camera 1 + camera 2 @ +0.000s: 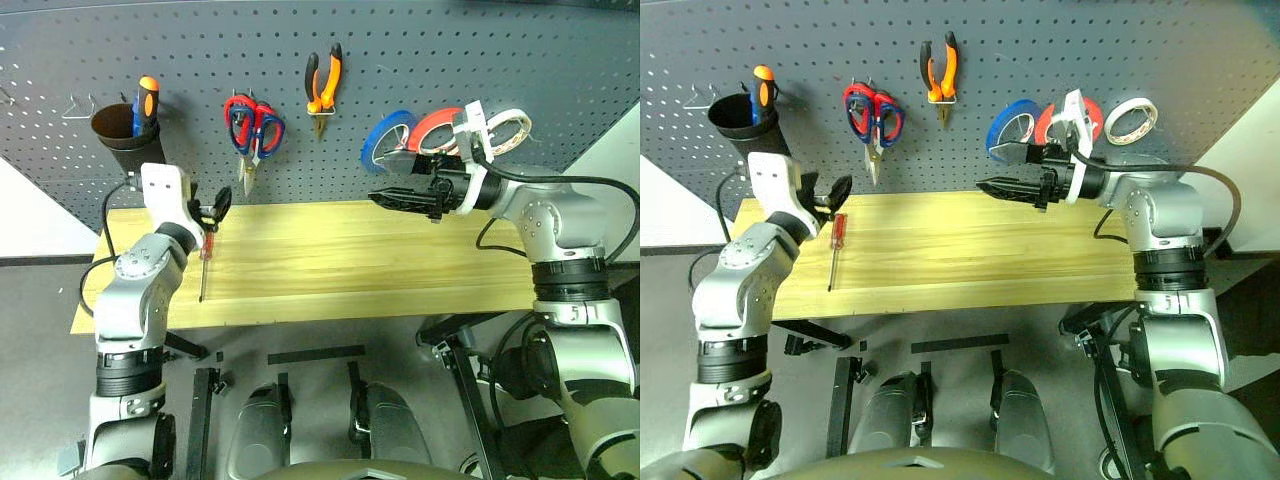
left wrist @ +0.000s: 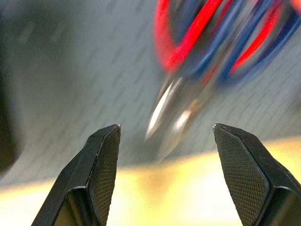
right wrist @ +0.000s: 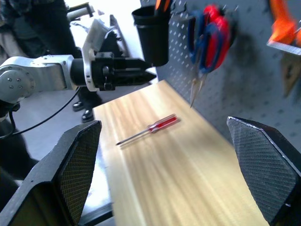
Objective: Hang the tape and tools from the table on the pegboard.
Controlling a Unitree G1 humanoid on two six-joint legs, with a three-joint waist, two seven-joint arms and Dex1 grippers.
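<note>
My left gripper [image 1: 836, 189] and right gripper [image 1: 1002, 170] both gape empty, so the red-handled screwdriver [image 1: 836, 243], lying loose on the table [image 1: 970, 260], may roll if I nudge it, though the scissors [image 1: 252, 128] seem hung.

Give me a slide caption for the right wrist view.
Open right claw over the table, red-handled screwdriver lying flat, left claw beyond.

Long table of pale yellowish wood planks [image 1: 380, 260], smooth and satiny; dark grey matt perforated pegboard [image 1: 420, 60]; black gripper fingers [image 2: 101, 174] with rough cross-hatched pads.
</note>
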